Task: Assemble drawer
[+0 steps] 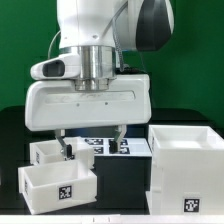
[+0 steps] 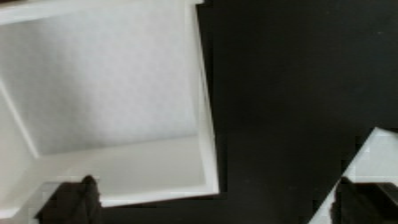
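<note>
**Claw open beside rear tray**

Exterior view: green backdrop, black table (image 1: 122, 197). The claw (image 1: 93, 142) hangs low, jaws wide apart, holding nothing. Rear tray (image 1: 45, 152) is just beside one finger, with the front tray (image 1: 58, 185) beyond it. Casing (image 1: 185, 160) is well off the other finger, marker board (image 1: 105, 148) behind.

Wrist view: the tray wall (image 2: 203, 120) lines up between the fingers (image 2: 71, 200). Judgement: centre on that wall, descend square, then close.

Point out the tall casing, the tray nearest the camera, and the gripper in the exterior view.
casing (image 1: 185, 175): exterior view, on its front wall, above the marker.
front tray (image 1: 40, 190): exterior view, on its front wall, beside the marker.
gripper (image 1: 93, 142): exterior view, midway between its two fingertips.
</note>
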{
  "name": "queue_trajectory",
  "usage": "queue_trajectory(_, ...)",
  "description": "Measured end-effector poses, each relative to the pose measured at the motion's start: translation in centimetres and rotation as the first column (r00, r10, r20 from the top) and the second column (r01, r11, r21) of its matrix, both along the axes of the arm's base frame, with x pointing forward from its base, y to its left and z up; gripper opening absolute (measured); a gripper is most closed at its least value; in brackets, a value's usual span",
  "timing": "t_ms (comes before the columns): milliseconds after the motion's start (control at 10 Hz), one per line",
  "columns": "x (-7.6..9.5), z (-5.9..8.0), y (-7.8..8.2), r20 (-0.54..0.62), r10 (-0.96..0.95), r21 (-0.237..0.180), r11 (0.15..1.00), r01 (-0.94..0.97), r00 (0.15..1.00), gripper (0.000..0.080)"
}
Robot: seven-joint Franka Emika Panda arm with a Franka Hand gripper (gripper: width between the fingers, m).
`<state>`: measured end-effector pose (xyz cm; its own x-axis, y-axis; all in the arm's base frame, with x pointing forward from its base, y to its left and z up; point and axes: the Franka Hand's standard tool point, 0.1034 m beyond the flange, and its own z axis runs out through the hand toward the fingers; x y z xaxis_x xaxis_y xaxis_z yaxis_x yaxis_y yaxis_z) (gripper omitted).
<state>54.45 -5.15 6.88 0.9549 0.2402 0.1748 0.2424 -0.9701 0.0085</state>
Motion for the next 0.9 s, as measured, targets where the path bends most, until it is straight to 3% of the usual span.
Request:
queue_trajectory(200, -0.2, -0.2, -0.4, 0.004, 0.039, -0.012, 0.999, -0.039, 0.999, 0.0649)
queue_trajectory(500, -2.4, -3.4, -2.8, -0.037, 0.070, -0.022, 0.997, -0.071, 0.997, 0.0649)
queue_trajectory(700, -2.2, -3.7, -2.8, -0.035, 0.071, -0.024, 0.997, -0.071, 0.997, 0.0649)
queue_trajectory(900, -2.9, -4.8, -1.6, -0.039, 0.086, -0.022, 0.996, -0.087, 0.995, 0.0649)
